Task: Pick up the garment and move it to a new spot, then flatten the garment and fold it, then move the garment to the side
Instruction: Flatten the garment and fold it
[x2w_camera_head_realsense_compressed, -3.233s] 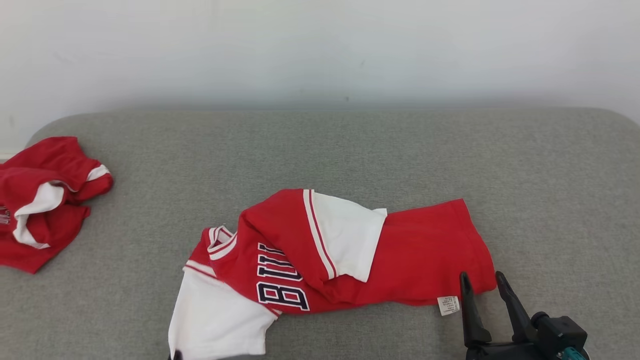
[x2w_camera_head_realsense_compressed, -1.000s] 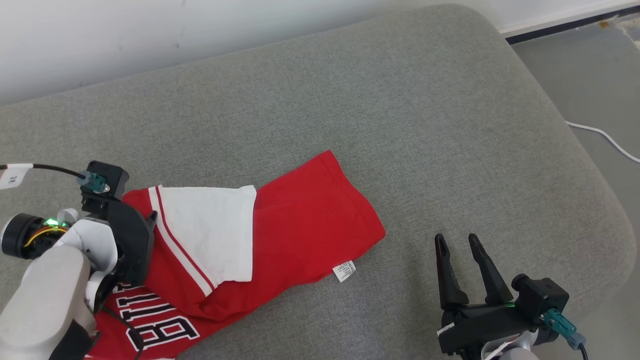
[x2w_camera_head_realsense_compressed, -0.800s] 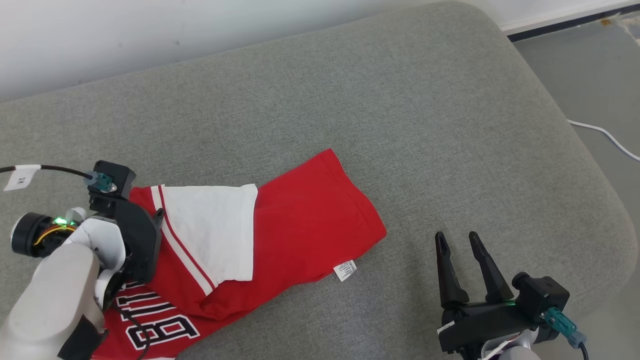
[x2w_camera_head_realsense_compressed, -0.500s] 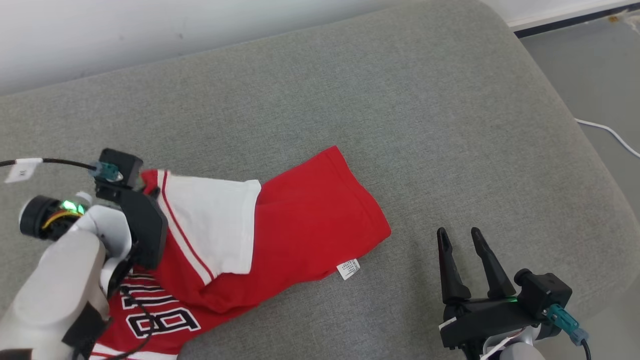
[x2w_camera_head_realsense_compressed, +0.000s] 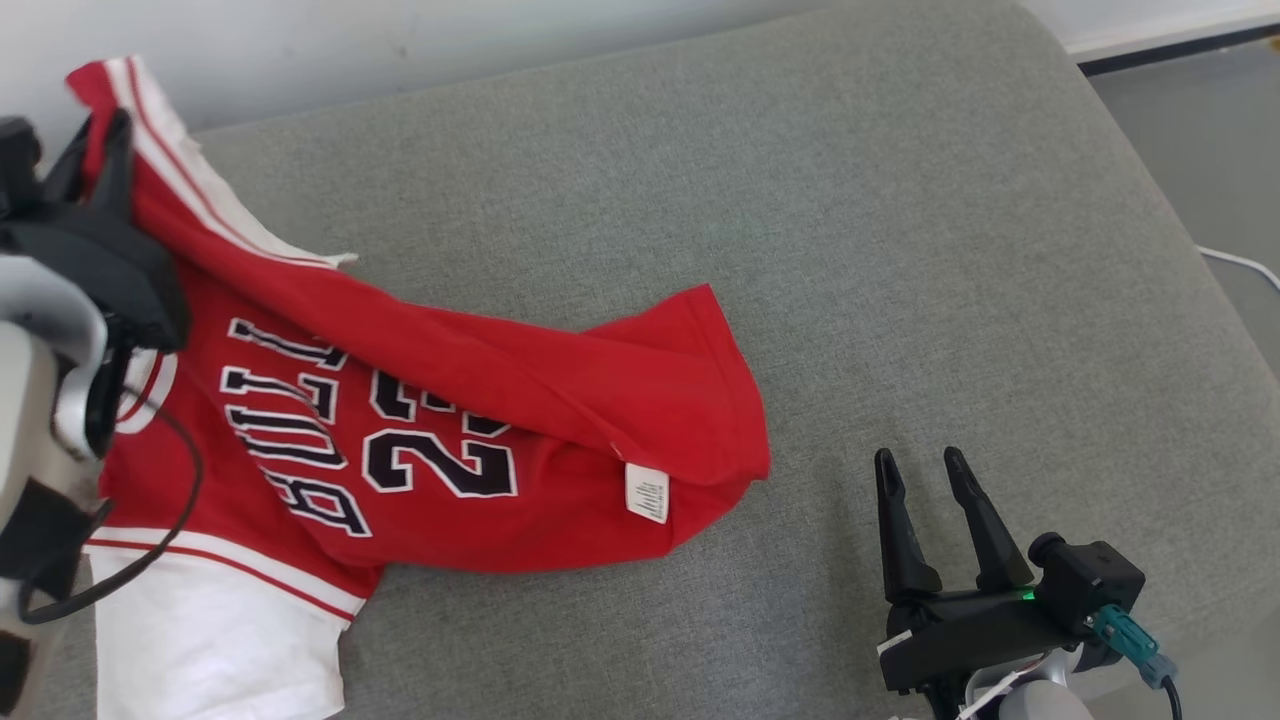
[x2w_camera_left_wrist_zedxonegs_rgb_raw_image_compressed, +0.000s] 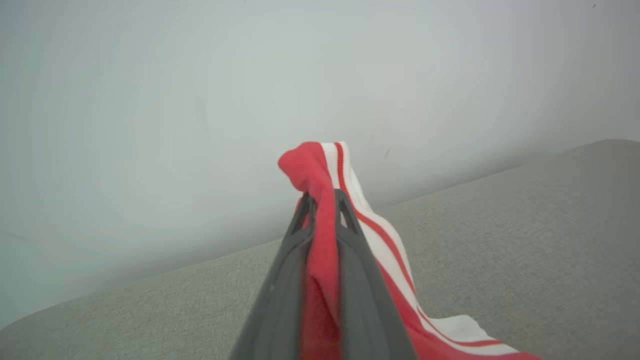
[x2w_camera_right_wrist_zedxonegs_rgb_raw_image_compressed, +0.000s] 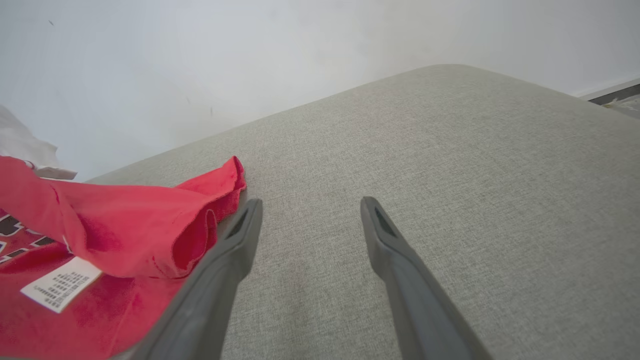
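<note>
The garment (x2w_camera_head_realsense_compressed: 430, 420) is a red jersey with white sleeves and dark lettering. One end hangs lifted at the head view's upper left; its hem still rests on the grey cushion (x2w_camera_head_realsense_compressed: 900, 250). My left gripper (x2w_camera_head_realsense_compressed: 105, 130) is shut on a fold of red fabric near a striped sleeve seam. In the left wrist view the red cloth (x2w_camera_left_wrist_zedxonegs_rgb_raw_image_compressed: 320, 210) sits pinched between the two fingers (x2w_camera_left_wrist_zedxonegs_rgb_raw_image_compressed: 285, 270). My right gripper (x2w_camera_head_realsense_compressed: 920, 465) stands open above bare cushion, just right of the hem. The right wrist view shows the garment (x2w_camera_right_wrist_zedxonegs_rgb_raw_image_compressed: 115, 220) left of the open right gripper (x2w_camera_right_wrist_zedxonegs_rgb_raw_image_compressed: 309, 206).
A white care label (x2w_camera_head_realsense_compressed: 646, 492) hangs from the garment's hem side. The cushion's rounded right edge (x2w_camera_head_realsense_compressed: 1190, 290) drops to a grey floor with a white cable (x2w_camera_head_realsense_compressed: 1240, 262). A pale wall (x2w_camera_head_realsense_compressed: 500, 25) runs behind the cushion.
My left gripper has shut on the garment and raised it up and back, so the jersey unfolded and its lettering shows. The camera also shifted. The right gripper stayed open in place.
</note>
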